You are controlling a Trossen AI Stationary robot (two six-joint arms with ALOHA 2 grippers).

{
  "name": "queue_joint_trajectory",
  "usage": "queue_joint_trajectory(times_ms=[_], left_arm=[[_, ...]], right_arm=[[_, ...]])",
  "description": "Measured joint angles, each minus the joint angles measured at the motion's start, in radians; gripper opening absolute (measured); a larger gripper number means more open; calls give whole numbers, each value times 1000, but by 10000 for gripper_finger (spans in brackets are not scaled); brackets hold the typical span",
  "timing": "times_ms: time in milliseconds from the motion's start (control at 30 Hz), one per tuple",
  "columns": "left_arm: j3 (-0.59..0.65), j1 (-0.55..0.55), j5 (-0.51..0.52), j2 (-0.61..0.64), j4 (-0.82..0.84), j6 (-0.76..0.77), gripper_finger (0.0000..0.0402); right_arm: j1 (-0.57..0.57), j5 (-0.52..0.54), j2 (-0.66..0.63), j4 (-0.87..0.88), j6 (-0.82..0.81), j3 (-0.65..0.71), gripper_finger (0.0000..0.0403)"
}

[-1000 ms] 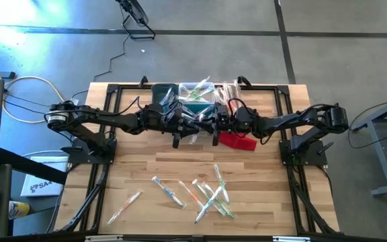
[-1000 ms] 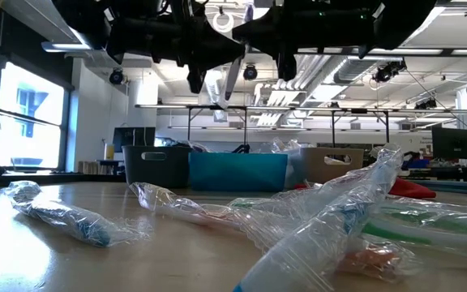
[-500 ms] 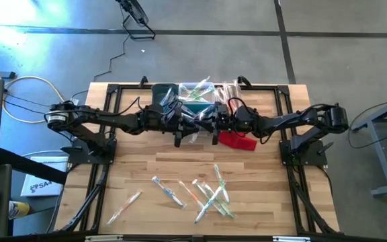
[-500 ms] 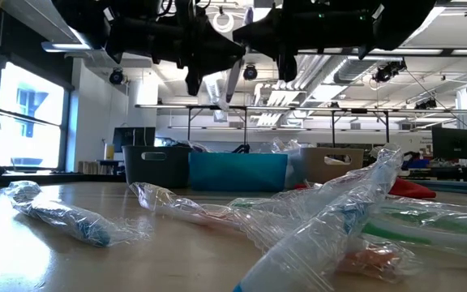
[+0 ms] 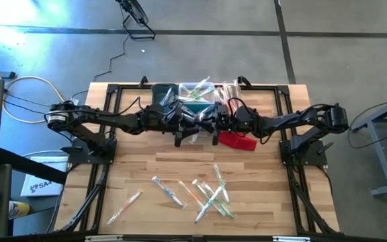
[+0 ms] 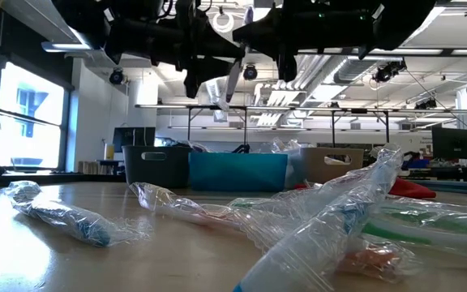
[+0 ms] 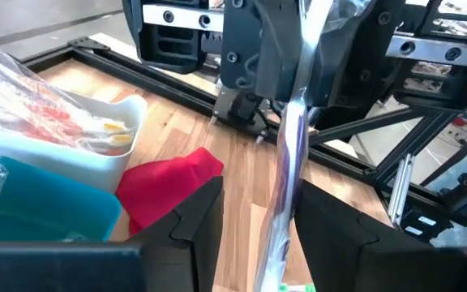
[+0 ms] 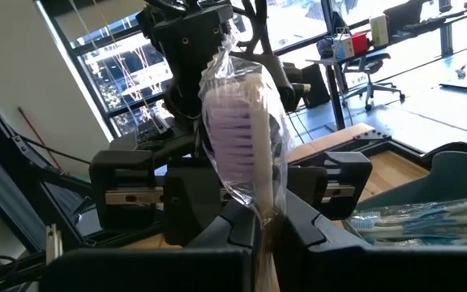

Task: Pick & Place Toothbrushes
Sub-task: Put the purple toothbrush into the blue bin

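One wrapped toothbrush (image 8: pixel 246 130) pinched in right hand (image 8: pixel 267 219), left hand (image 7: pixel 254 215) fingers now parted

Wrapped toothbrushes (image 5: pixel 203 193) scattered flat, near table edge

Even overhead light falls on the table (image 5: pixel 180 171) in the high view, with short, soft shadows under the arms (image 5: pixel 119 121). A hard blue-white glare burns out the floor (image 5: pixel 5 30) at the far left corner. In the low view the windows (image 6: pixel 23 113) and ceiling lamps (image 6: pixel 428 50) backlight everything, so the arms hang as black shapes and the wrappers (image 6: pixel 331 219) catch bright glints; the tabletop mirrors the window light. In the right wrist view, blown-out panes (image 8: pixel 128 61) behind leave the toothbrush (image 8: pixel 246 122) pale, its wrapping shining. The left wrist view is evenly lit, the white bin (image 7: pixel 124 122) bright.
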State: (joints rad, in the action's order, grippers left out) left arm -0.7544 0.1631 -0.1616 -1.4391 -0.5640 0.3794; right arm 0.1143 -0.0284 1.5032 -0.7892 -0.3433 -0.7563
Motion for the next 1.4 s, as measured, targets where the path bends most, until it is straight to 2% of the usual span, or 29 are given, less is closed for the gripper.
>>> queue_joint_trajectory(times_ms=[833, 1033, 1233, 1400], left_arm=[[0, 1, 0, 14, 40, -46, 143], [1, 5, 3, 81, 127, -90, 143], [0, 66, 37, 200, 296, -117, 143], [1, 94, 34, 248, 337, -141, 143]], right_arm=[[13, 21, -1, 40, 7, 0, 8], [37, 11, -1, 49, 7, 0, 8], [71, -3, -2, 51, 7, 0, 8], [119, 6, -2, 52, 50, 0, 9]])
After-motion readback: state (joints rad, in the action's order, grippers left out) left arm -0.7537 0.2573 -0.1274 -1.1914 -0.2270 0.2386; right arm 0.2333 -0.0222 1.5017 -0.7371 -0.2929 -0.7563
